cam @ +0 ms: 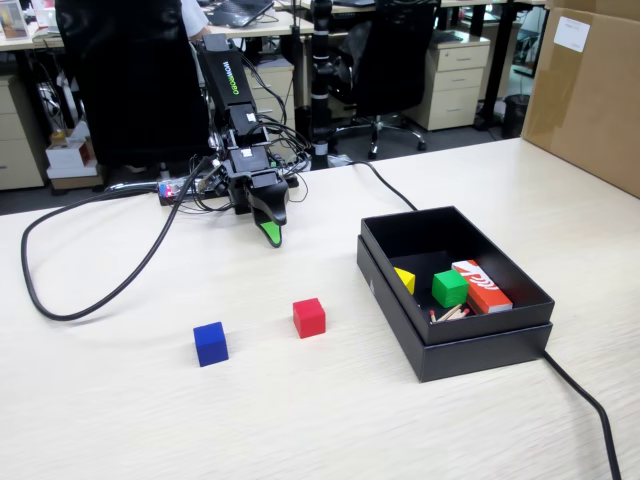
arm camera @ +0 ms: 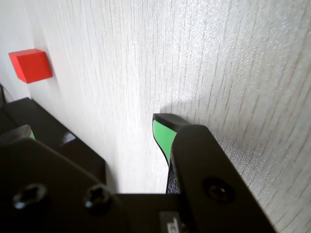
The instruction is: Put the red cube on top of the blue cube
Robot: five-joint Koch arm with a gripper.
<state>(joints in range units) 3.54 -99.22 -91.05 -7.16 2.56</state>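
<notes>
Black box point(cam: 455, 340) holds green cube point(cam: 449, 288), perhaps matchsticks point(cam: 450, 313).

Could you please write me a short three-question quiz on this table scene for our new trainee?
1. True or false: the red cube already sits on the blue cube.
2. In the fixed view, which cube lies nearer the black box? A) red B) blue
3. Fill in: the green cube lies inside the ____.

Key:
1. False; both rest apart on the table, and the end effector holds nothing.
2. A.
3. Black box, beside a yellow piece and a red-orange box.
</notes>
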